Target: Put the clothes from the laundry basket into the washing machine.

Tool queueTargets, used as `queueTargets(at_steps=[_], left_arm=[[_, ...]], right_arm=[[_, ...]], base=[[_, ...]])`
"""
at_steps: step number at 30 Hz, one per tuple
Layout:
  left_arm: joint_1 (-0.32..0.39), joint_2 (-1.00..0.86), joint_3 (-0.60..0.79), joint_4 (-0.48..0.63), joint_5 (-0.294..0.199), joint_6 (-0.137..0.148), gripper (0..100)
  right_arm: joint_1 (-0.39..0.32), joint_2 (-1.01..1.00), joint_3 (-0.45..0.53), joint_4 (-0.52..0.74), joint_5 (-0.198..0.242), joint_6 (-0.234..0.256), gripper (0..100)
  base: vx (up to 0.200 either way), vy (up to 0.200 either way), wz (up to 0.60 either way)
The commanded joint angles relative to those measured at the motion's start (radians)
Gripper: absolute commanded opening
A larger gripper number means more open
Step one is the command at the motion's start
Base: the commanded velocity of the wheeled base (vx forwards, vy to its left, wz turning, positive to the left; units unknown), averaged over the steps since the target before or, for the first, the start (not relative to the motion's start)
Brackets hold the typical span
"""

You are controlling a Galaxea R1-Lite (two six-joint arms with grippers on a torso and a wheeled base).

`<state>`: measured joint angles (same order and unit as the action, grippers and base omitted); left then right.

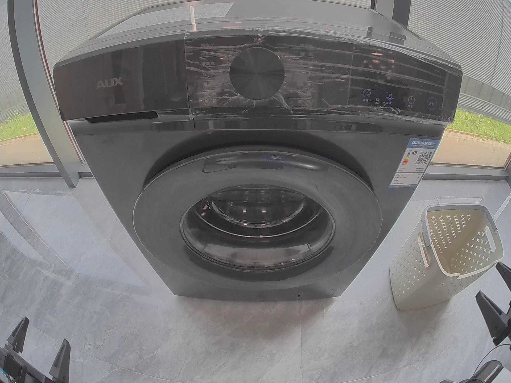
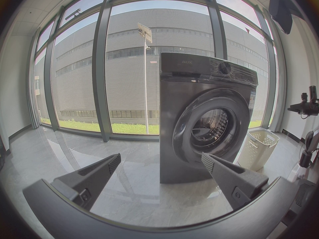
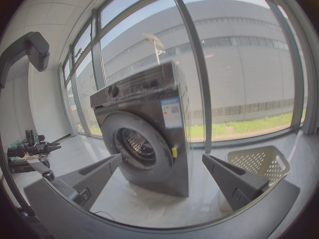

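Counting one washing machine [image 1: 255,134] standing on the floor. Noting on its front one round door [image 1: 159,224], one control dial [image 1: 256,73] and one drawer panel [image 1: 120,83]. Recording one printed label sticker [image 1: 414,162] at the upper corner of the front, and one small yellow tag [image 3: 174,152] at the front edge beside the door. Logging one white perforated laundry basket [image 1: 415,272]. Tallying two grippers: one left gripper [image 1: 40,345] and one right gripper [image 1: 497,293]. Counting two dark fingers on each, making four in all. Registering one lamp post [image 2: 145,83] outside the window glass, carrying one flat panel at its top.
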<state>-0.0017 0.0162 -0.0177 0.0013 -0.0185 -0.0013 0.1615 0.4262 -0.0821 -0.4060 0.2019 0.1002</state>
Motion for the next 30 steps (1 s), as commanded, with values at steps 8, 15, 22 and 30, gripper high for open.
queueTargets(at_steps=[8,15,22,30], left_arm=[[-0.001,-0.015,0.018,0.000,0.000,0.000,100],[0.000,-0.015,0.018,0.000,0.000,-0.002,100],[0.000,-0.015,0.018,0.000,0.000,0.000,100],[0.000,-0.015,0.018,0.000,0.002,0.000,100]], right_arm=[[-0.178,-0.326,0.035,0.145,0.106,-0.016,100],[-0.166,-0.426,0.082,0.254,0.113,-0.063,100],[-0.168,-0.423,0.082,0.340,-0.009,-0.200,100],[-0.168,-0.422,0.082,0.357,-0.110,-0.203,100]], base=[[0.000,0.000,0.00],[0.000,0.000,0.00],[0.000,0.000,0.00],[0.000,0.000,0.00]])
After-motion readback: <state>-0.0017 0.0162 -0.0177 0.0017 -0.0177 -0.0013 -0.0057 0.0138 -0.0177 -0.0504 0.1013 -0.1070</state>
